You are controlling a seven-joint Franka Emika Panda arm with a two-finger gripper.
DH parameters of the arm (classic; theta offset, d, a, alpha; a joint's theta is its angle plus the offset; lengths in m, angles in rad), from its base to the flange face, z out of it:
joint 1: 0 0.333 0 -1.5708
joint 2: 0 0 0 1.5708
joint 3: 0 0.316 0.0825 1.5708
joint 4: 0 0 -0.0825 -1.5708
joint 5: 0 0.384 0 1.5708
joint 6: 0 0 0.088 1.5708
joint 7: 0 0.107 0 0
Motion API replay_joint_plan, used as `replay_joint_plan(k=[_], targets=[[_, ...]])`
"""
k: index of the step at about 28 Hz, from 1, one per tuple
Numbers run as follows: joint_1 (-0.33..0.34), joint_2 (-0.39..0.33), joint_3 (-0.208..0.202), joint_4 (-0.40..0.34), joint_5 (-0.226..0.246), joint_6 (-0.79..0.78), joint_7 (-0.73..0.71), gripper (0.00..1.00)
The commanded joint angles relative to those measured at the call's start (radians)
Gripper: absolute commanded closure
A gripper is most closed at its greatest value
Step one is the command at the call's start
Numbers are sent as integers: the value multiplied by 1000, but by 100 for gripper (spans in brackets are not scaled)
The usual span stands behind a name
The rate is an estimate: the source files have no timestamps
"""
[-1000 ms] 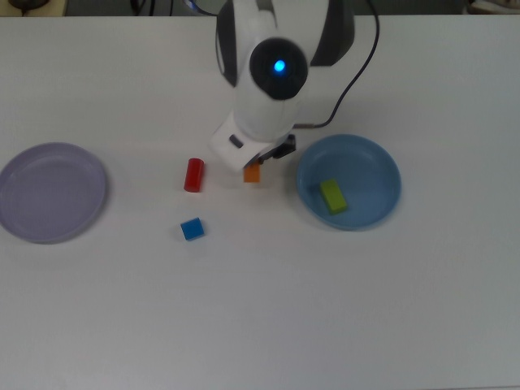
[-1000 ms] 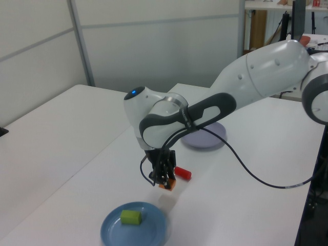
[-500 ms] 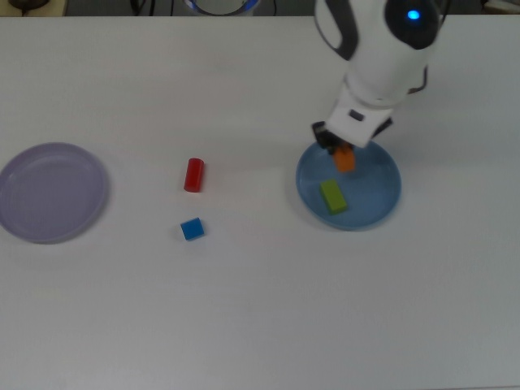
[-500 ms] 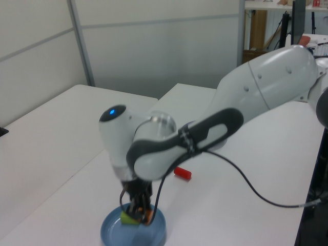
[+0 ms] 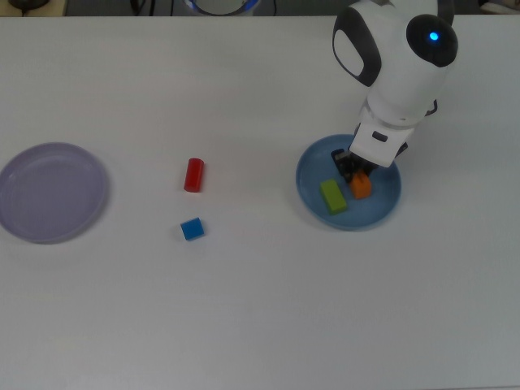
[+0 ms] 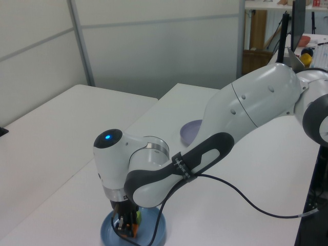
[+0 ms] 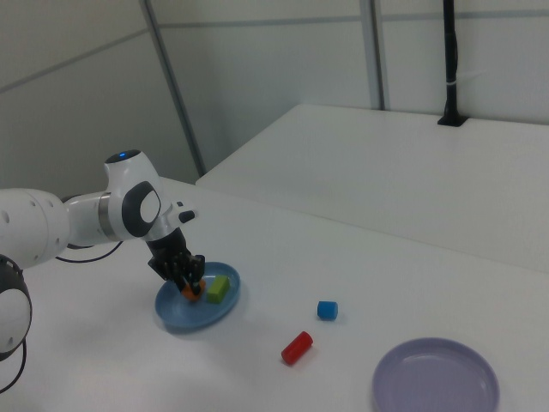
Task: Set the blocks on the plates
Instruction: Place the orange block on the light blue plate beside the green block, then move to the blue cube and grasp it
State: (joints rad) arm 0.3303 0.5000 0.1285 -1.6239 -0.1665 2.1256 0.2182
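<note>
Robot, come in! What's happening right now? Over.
Claw holding orange block low over blue plate. Green block already in. Red cylinder, blue cube waiting. Nothing blocking.

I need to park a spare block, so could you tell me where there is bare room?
The lavender plate is bare, as is the table between the red cylinder and the blue plate. The blue plate is crowded: green block, orange block, pincer.

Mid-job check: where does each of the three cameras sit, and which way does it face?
Top view: overhead, facing straight down; shows wrist, gripper, both plates.
Left view: raised, beyond the blue plate, facing the lavender plate; outer arm shows.
Right view: opposite end, lavender plate nearest; forearm shows.
All share the orange block.
</note>
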Motion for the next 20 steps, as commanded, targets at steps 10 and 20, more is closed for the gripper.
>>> replay_joint_plan(k=[10, 20], targets=[[-16, -32, -23, 18, -4, -22, 13, 0], [-206, -58, -56, 32, 41, -58, 15, 0]])
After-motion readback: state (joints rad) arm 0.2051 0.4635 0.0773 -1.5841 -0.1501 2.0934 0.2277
